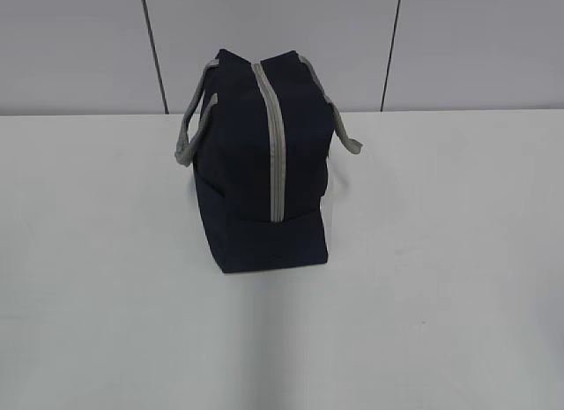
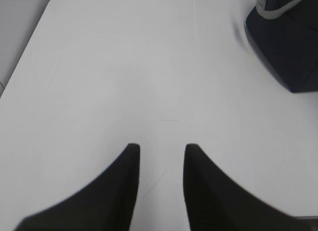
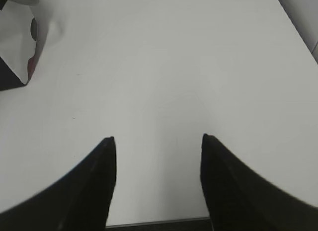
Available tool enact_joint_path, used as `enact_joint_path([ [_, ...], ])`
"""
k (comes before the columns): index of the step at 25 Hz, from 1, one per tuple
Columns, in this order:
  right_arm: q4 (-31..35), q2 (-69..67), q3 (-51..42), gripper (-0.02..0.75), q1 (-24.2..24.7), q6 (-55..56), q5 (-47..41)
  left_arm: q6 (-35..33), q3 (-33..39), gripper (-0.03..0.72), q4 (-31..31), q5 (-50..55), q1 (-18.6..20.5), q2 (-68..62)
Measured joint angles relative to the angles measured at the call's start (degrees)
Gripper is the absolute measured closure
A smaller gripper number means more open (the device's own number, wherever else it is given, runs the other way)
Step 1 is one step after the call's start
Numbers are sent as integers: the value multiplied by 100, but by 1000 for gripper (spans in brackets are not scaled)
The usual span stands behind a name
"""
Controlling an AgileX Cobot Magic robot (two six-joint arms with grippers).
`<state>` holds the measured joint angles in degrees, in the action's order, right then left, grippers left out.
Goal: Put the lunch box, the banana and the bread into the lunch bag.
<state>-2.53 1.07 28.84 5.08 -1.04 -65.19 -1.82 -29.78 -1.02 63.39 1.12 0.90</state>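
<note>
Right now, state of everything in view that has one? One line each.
lunch bag: upright on the table, zipper closed along the top, handles hanging to the sides.
left end effector: open, empty, above bare table, apart from the bag.
right end effector: open wider, empty, apart from the bag.
lunch box, banana, bread: not visible in any view.

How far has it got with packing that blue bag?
Hard to say. The lunch bag stands on the table with its grey zipper closed along the top, so its contents are hidden. No lunch box, banana or bread shows in any view. The left gripper and right gripper are both open and empty over bare table.
</note>
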Motion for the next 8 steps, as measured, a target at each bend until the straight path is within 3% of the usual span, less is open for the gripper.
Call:
enact_joint_path([
  [8,0,0,0,333,0,0,0,0,0,454,0,0,0,0],
])
